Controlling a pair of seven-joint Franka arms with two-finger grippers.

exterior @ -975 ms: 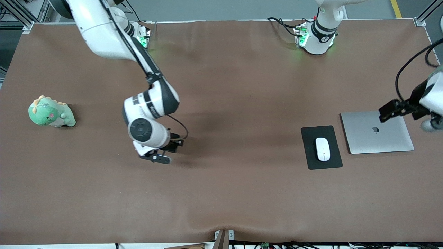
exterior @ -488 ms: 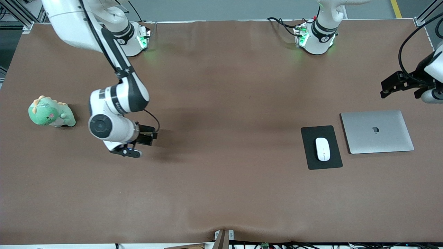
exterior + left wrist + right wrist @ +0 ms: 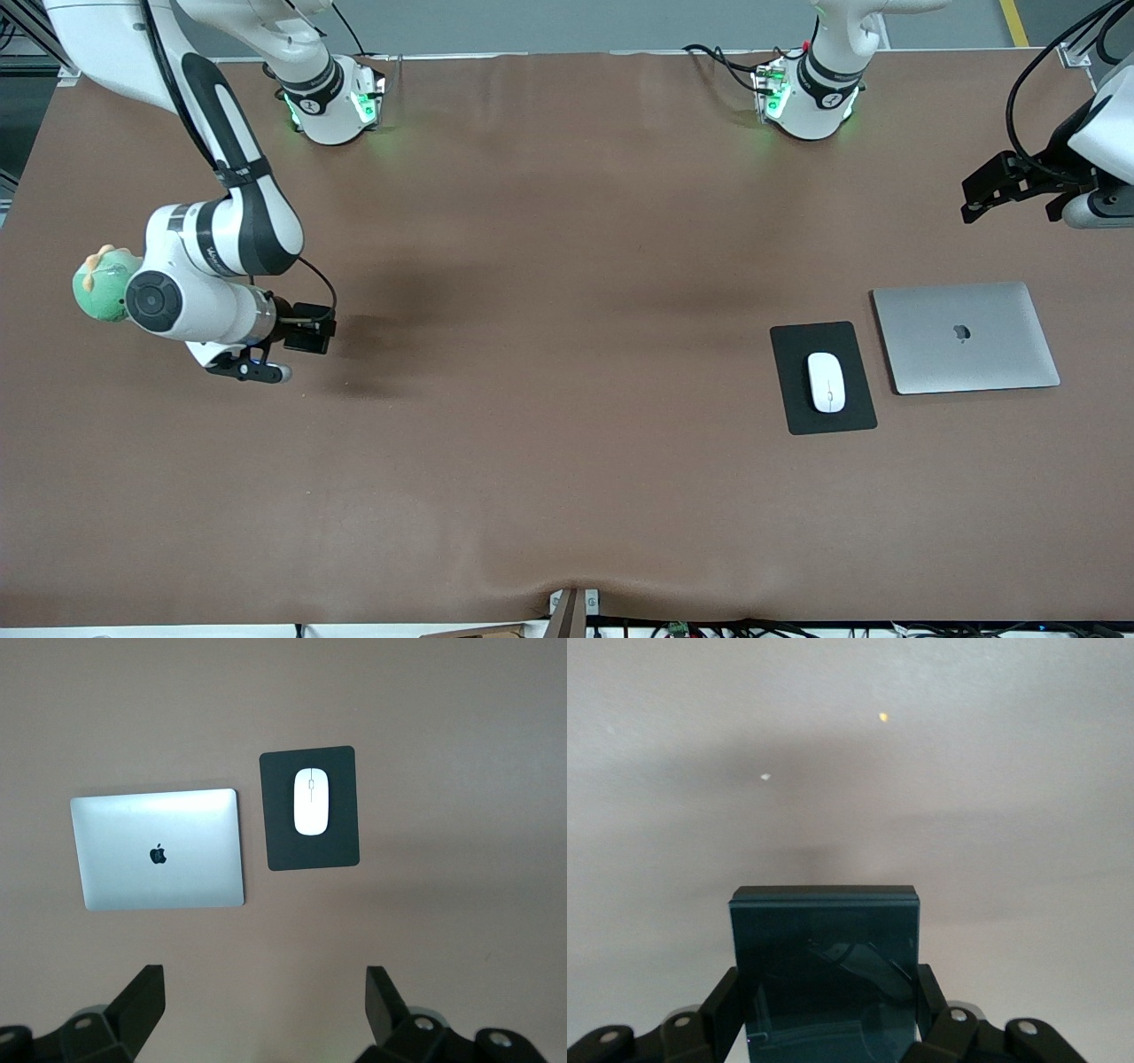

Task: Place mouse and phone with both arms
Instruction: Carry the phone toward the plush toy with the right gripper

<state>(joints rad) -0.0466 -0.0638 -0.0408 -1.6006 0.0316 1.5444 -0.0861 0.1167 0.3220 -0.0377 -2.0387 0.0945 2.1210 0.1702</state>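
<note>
The white mouse (image 3: 826,382) lies on a black mouse pad (image 3: 855,416) beside a closed silver laptop (image 3: 966,337); the left wrist view shows the mouse (image 3: 311,801) from above. The glossy black phone (image 3: 824,957) sits clamped between the fingers (image 3: 719,1001) of my right gripper (image 3: 824,992). In the front view that right gripper (image 3: 306,335) hangs over bare table close to a green plush. My left gripper (image 3: 988,190) stands open and empty over bare table at the left arm's end, with its fingertips (image 3: 146,992) wide apart.
A green dinosaur plush (image 3: 96,288) sits at the right arm's end, partly covered by the right arm's wrist. Brown cloth covers the table (image 3: 567,461). The laptop (image 3: 159,849) and the pad (image 3: 310,850) lie side by side in the left wrist view.
The right arm has swung with the phone toward its own end of the table, up to the plush. The left gripper has moved off the laptop toward the arms' bases.
</note>
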